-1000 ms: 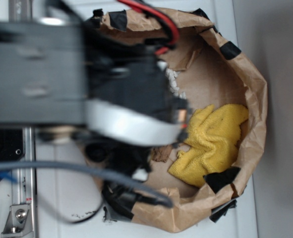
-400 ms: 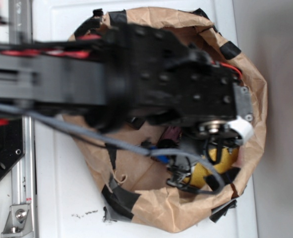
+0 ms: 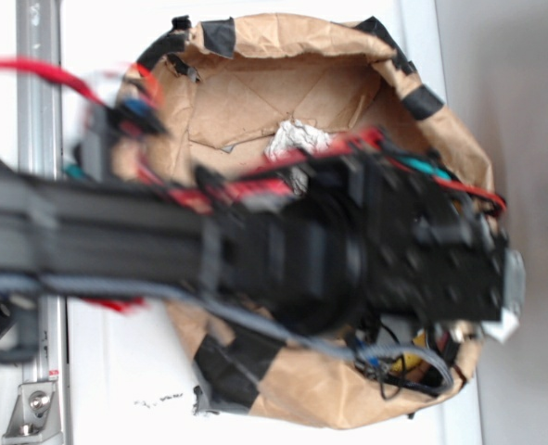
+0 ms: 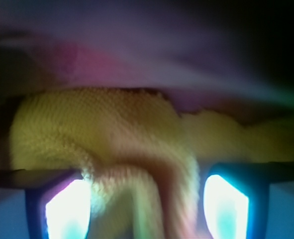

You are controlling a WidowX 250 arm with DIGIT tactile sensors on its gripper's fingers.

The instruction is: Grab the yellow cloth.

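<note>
Between the spread fingers [image 4: 67,214] of the gripper [image 4: 147,209], a fold of the yellow cloth [image 4: 112,139] is presented; closure should be made squarely, deep on that ridge.

The white worktop [image 3: 116,380] carries a brown paper bag [image 3: 301,408], its rim rolled down and patched with strips of black tape, open side up and taking most of the surface. A silver metal rail [image 3: 40,93] runs along the worktop's left edge, with a bolted bracket [image 3: 34,404] at its lower end. A scatter of small dark specks [image 3: 158,400] lies just beside the bag's lower left
</note>
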